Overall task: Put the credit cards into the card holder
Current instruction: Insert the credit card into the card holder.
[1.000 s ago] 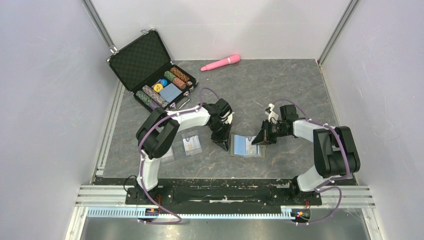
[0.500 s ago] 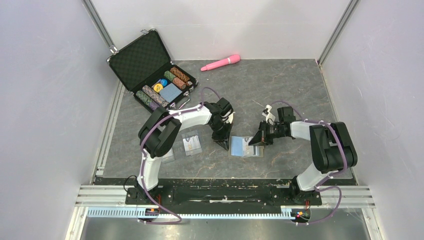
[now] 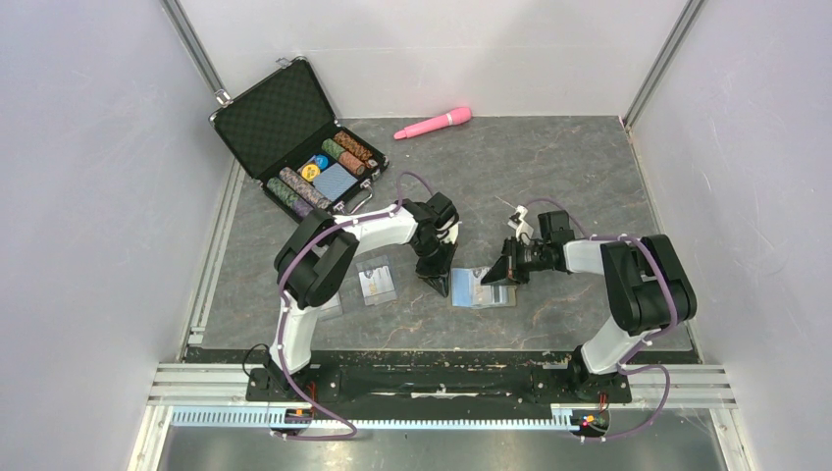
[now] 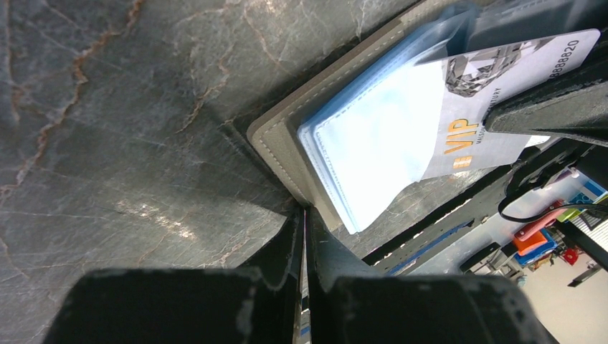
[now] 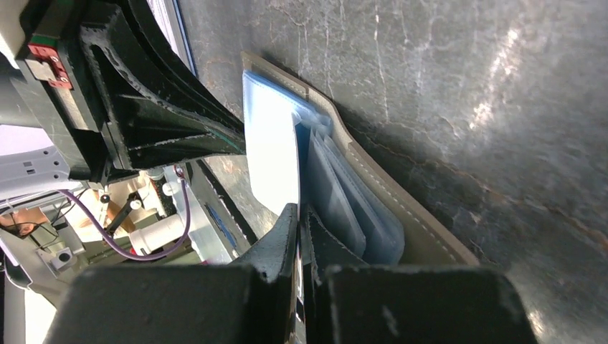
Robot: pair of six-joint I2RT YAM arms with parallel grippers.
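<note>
Both arms are showing white rounded links, the left arm (image 3: 378,228) and the right arm (image 3: 589,257), each joining bulky black joint housings; a purple cable (image 3: 410,178) is running along each; the left gripper (image 3: 441,287) and right gripper (image 3: 488,277) are showing matte black, wedge-shaped fingers

The credit card (image 4: 495,100) carries gold "VIP" lettering. Along its right edge runs a number ending "8820". The smaller print is unreadable.
</note>
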